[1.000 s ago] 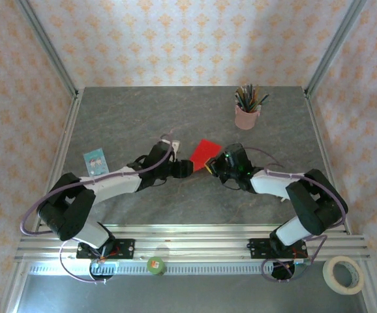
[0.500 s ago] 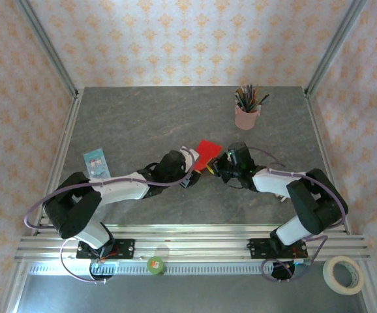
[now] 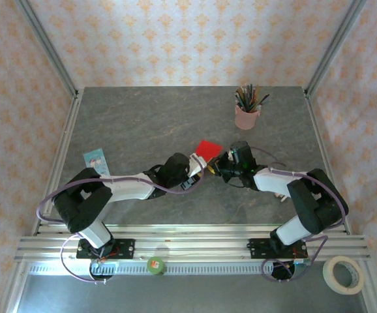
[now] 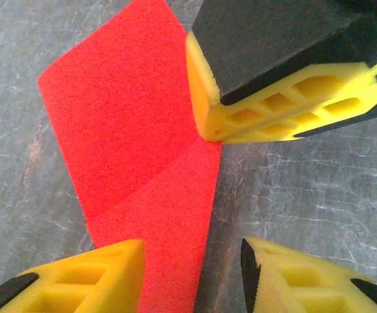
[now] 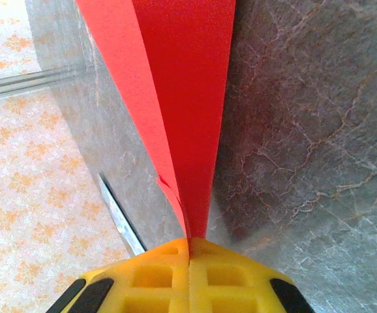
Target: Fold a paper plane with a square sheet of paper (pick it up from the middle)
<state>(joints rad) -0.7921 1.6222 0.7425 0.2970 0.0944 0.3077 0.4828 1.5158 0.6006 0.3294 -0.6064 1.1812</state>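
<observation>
Grey marbled table (image 3: 143, 124) spread before my 2 arms, 1 pink pencil cup (image 3: 246, 116) standing at upper right, 1 small pale-blue card (image 3: 96, 161) lying flat at left, well apart.

Bright red square sheet of paper (image 4: 130, 130), grey veined worktop (image 3: 136, 117), yellow right end effector fingers (image 5: 156, 274), pink pencil cup (image 3: 246, 118)

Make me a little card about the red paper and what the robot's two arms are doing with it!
Paper: red paper, creased, two layers running together into the right fingers
Right fingers: shut, pinching the paper's edge
Left fingers: apart, with the paper's end between them
Where: middle of the grey table
Also there: pink pencil cup at the back, small blue card on the left
</observation>
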